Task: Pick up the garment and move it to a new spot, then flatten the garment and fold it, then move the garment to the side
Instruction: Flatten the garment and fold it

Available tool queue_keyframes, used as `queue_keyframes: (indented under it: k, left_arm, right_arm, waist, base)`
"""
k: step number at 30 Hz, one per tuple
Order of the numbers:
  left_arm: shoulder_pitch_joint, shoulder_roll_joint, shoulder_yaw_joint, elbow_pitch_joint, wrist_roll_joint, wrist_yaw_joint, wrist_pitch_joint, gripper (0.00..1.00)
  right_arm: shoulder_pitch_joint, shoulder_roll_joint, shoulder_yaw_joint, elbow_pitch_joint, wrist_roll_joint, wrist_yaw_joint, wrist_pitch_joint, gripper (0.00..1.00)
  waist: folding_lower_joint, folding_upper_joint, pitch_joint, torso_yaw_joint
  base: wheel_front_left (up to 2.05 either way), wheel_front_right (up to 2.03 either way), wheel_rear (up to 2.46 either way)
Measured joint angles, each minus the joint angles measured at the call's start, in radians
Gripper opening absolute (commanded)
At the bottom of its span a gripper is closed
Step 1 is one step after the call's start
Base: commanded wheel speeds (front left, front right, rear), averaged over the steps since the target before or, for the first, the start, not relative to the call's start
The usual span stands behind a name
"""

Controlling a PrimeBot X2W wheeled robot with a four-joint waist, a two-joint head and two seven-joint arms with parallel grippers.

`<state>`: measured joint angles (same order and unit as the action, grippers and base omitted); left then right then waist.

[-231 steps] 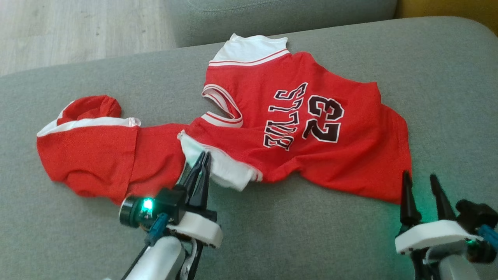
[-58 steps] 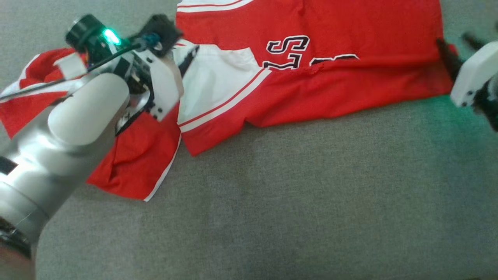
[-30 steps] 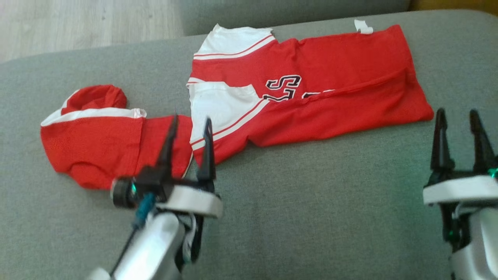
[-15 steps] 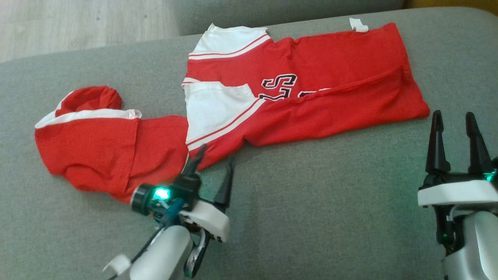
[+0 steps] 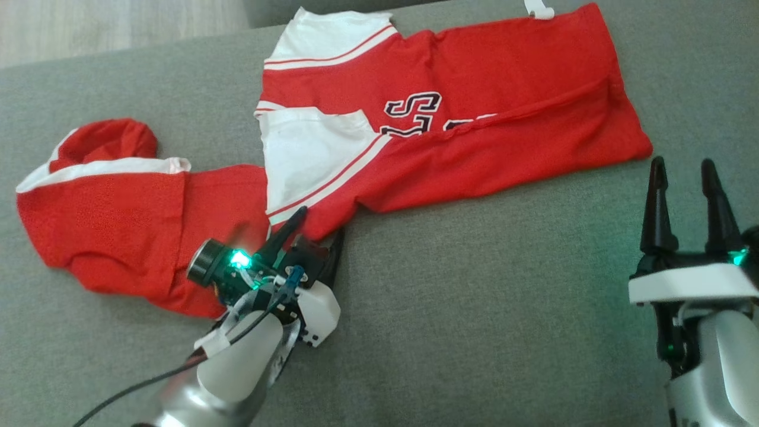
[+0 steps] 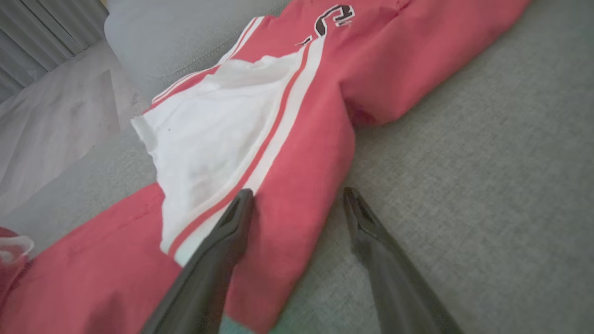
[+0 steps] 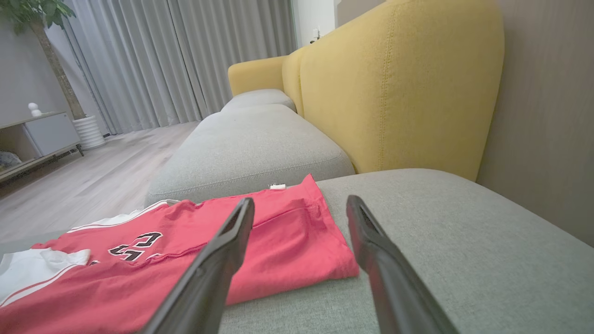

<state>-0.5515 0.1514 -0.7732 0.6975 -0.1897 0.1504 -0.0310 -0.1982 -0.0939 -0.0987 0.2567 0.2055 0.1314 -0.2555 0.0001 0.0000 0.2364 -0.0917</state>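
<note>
The garment [image 5: 450, 112] is a red jersey with white sleeves and black lettering, folded lengthwise on a grey cushion [image 5: 474, 296]. Its hood end [image 5: 118, 207] trails to the left. My left gripper [image 5: 317, 228] is open at the jersey's near corner, one finger over the red cloth and one over bare cushion. In the left wrist view the fingers of my left gripper [image 6: 297, 197] straddle the fold edge of the garment [image 6: 297, 116]. My right gripper [image 5: 682, 169] stands open just off the jersey's right end, over bare cushion. The right wrist view has my right gripper [image 7: 299, 204] open beside the garment [image 7: 260, 232].
A yellow sofa back [image 7: 399, 83] rises behind the cushion, with another grey cushion [image 7: 250, 144] beyond. Wooden floor [image 5: 107, 24] lies past the cushion's far left edge. A white tag [image 5: 538, 10] sticks out at the jersey's far edge.
The camera has tilted, shifting the scene. My left gripper has moved lower to the jersey's near corner, fingers astride the fold. The right gripper has stayed open near the right end.
</note>
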Motion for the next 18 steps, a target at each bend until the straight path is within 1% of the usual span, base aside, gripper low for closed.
queue_keyframes:
  k: [2,3,4,6,8,12,18]
  left_arm:
    - [-0.009,0.000,-0.001,0.011,0.000,-0.001,0.009,1.00]
    - [-0.016,-0.001,-0.001,0.013,0.000,-0.002,0.013,0.38]
    - [-0.024,-0.001,-0.001,0.015,-0.002,-0.003,0.014,0.00]
    - [-0.036,-0.001,0.000,0.017,-0.005,-0.004,0.011,0.00]
    - [-0.040,-0.002,0.000,0.015,-0.004,0.006,-0.007,0.00]
    - [-0.040,-0.001,0.000,-0.003,0.002,0.035,-0.048,0.00]
    - [-0.076,0.001,-0.019,-0.062,0.039,0.043,-0.075,0.00]
  right_arm:
    - [-0.014,0.000,0.004,0.004,0.000,0.000,0.001,1.00]
    - [-0.021,0.000,0.007,0.008,0.000,0.000,0.007,1.00]
    - [-0.025,0.000,0.010,0.012,-0.003,0.000,0.011,1.00]
    - [-0.035,-0.002,0.012,0.029,-0.015,0.000,0.032,1.00]
    - [-0.048,-0.003,0.006,0.049,-0.027,0.000,0.065,1.00]
    - [-0.106,-0.013,-0.053,0.131,-0.099,0.000,0.200,1.00]
    - [-0.255,-0.019,-0.144,0.268,-0.174,0.000,0.374,1.00]
  waist:
    - [0.0001,0.0000,0.011,-0.006]
    - [0.0000,0.0000,0.015,-0.008]
    - [0.0000,0.0000,0.019,-0.010]
    - [0.0002,0.0000,0.022,-0.008]
    - [0.0000,0.0000,0.022,-0.001]
    - [0.0000,0.0000,0.016,0.018]
    - [0.0000,0.0000,0.032,0.045]
  base:
    - [0.00,0.00,0.00]
    - [0.00,0.00,0.00]
    - [0.00,0.00,0.00]
    - [0.00,0.00,0.00]
    - [0.00,0.00,0.00]
    - [0.00,0.00,0.00]
    - [0.00,0.00,0.00]
